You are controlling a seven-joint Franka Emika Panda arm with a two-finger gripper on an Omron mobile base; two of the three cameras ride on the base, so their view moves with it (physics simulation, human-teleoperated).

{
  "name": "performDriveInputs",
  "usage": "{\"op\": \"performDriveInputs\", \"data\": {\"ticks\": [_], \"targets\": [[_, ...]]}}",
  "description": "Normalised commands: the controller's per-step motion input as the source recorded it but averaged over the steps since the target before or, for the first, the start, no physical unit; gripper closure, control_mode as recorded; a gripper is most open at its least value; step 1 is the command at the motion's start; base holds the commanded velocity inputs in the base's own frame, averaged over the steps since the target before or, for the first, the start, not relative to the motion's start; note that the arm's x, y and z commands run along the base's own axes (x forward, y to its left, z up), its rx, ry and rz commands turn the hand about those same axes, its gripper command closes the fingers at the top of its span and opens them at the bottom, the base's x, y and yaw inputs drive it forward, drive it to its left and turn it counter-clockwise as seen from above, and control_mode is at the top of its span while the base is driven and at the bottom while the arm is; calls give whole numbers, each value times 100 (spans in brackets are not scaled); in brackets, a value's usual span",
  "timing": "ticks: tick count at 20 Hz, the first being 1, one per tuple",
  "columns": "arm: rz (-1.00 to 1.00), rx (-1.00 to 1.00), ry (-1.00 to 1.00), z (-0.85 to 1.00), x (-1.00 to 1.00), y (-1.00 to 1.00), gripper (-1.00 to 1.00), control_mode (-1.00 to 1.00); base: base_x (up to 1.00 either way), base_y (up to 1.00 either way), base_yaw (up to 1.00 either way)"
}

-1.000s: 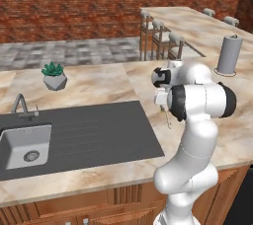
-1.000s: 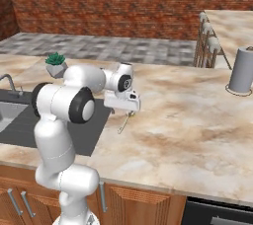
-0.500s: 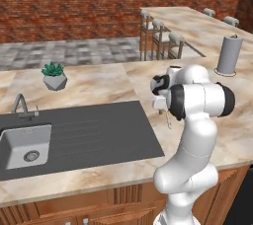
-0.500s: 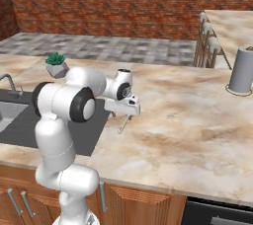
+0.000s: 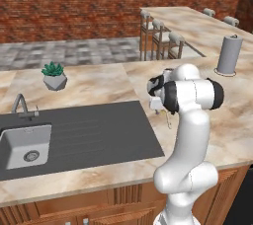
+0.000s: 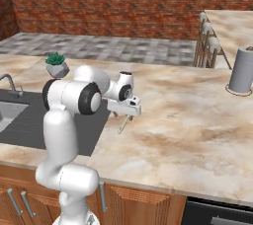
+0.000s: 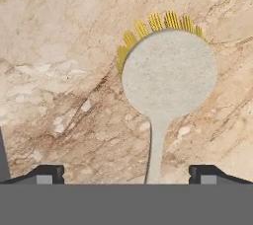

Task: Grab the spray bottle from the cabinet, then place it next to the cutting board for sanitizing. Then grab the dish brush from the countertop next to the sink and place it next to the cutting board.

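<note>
Beige marbled tabletop (image 7: pixel 59 71) lies under the hand, and the jaws (image 7: pixel 126 173) hang over it spread wide, with nothing between them. In the hand view the two dark tips stand at the bottom, one on each side, and the thin pale handle of the dish brush (image 7: pixel 165 83) runs up between them, a little nearer to the right tip. The handle's long axis goes straight away from the jaws, so it crosses the line on which they close, and the round head with yellow bristles lies at the far end. In the right base view the brush (image 6: pixel 123 123) rests flat on the stone just beside the dark drainboard of the sink (image 6: pixel 29 120), directly below the hand. I judge that a straight descent would put the handle between the tips.
</note>
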Motion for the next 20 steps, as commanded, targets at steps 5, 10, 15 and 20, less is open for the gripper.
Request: {"op": "performDriveInputs", "data": {"ticks": [5, 10, 15, 20], "targets": [[0, 0, 0, -26, 38, -15, -100, -100, 0, 0, 0], [0, 0, 0, -28, 32, -23, -100, -100, 0, 0, 0], [0, -1, 0, -37, 29, -10, -100, -100, 0, 0, 0], [0, -2, 0, -38, 12, 0, 100, -100, 0, 0, 0]]}}
